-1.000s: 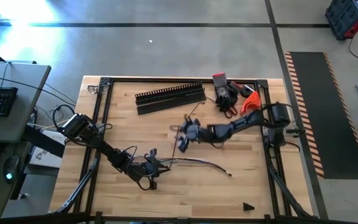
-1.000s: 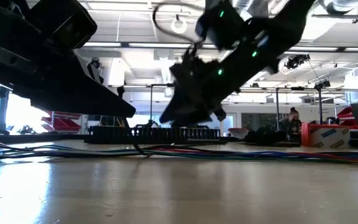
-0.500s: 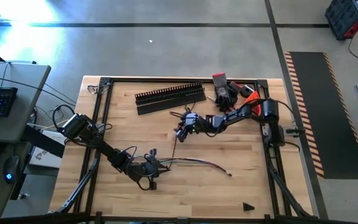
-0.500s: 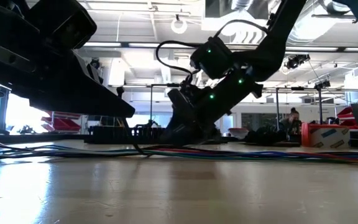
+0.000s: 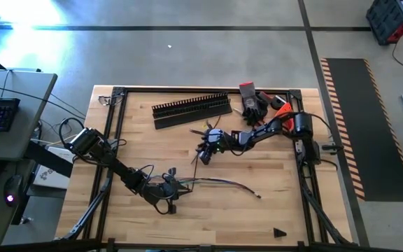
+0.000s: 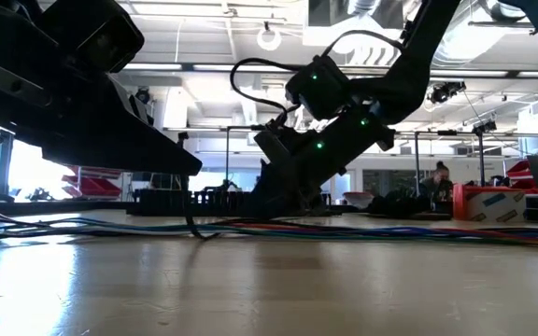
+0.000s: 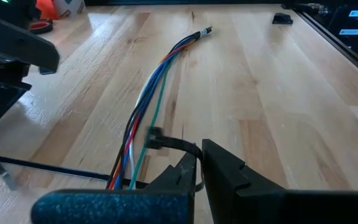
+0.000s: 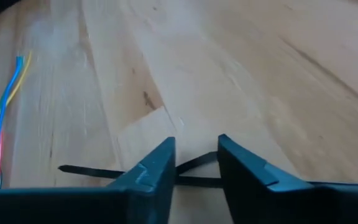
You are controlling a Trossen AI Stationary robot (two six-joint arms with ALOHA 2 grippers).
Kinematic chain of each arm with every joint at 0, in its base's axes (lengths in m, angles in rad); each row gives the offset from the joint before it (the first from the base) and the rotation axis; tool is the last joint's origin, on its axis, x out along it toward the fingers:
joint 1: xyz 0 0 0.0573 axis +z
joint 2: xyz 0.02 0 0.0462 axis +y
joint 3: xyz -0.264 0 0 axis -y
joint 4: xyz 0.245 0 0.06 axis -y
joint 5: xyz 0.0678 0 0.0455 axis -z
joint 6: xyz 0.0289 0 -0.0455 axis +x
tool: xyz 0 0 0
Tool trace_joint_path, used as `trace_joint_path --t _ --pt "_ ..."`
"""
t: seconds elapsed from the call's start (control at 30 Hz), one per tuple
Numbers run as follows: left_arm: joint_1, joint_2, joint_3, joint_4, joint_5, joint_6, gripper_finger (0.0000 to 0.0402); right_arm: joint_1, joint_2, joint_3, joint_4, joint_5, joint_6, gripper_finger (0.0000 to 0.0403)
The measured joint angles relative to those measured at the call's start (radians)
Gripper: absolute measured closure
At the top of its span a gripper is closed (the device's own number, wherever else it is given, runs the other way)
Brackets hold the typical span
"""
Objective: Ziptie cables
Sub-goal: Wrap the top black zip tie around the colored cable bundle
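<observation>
The cables [image 5: 222, 183], a thin bundle of coloured wires [image 7: 160, 81], lie along the wooden table near its middle. My left gripper [image 5: 175, 187] is shut at their left end, where a black zip tie [image 7: 166, 143] lies with its head beside the wires. Down at the table top farther back, my right gripper [image 5: 203, 155] is open. Its fingers [image 8: 157, 163] stand on either side of the free end of the same black zip tie [image 8: 92, 170], which lies flat on the wood. Whether they touch it I cannot tell. My left gripper pinches the zip tie's strap [image 7: 188, 149] between its two fingertips, coming in low and slanting down from the table's left. The strap's head [image 7: 153, 134] rests against the wires. The wires pass under the gripper, which hides whether it touches them.
A black slotted duct [image 5: 191, 105] and a flat black strip [image 5: 191, 119] lie at the far edge. Red, black and orange tools [image 5: 261, 106] sit at the far right. A small black piece [image 5: 278, 232] lies near the front right. Metal rails [image 5: 114, 126] frame the table.
My right gripper has come down to the table top and tipped its fingers further downward, with the arm's elbow shifting a little toward the table's left. My left gripper and the cables have kept still.
</observation>
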Motion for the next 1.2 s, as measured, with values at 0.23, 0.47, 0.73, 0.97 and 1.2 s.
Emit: trace_joint_path --t 0.23,0.47,0.73,0.97,1.2 --pt "0.0 0.0 0.0 -0.001 -0.002 -0.006 0.0401 0.027 0.002 -0.002 0.004 0.037 -0.081 0.0393" --pt "0.0 0.0 0.0 0.0 -0.002 -0.006 0.0401 0.052 0.003 -0.003 0.064 0.066 -0.157 0.0402" --pt "0.0 0.0 0.0 0.003 -0.002 -0.004 0.0401 0.107 -0.004 -0.003 0.133 0.199 -0.277 0.0403" --pt "0.001 0.0 0.01 0.009 -0.002 0.023 0.0402 0.173 -0.054 -0.003 0.174 0.337 -0.442 0.0403" --pt "0.001 0.0 0.017 0.01 0.008 0.038 0.0402 0.252 -0.065 -0.002 0.22 0.423 -0.58 0.0403"
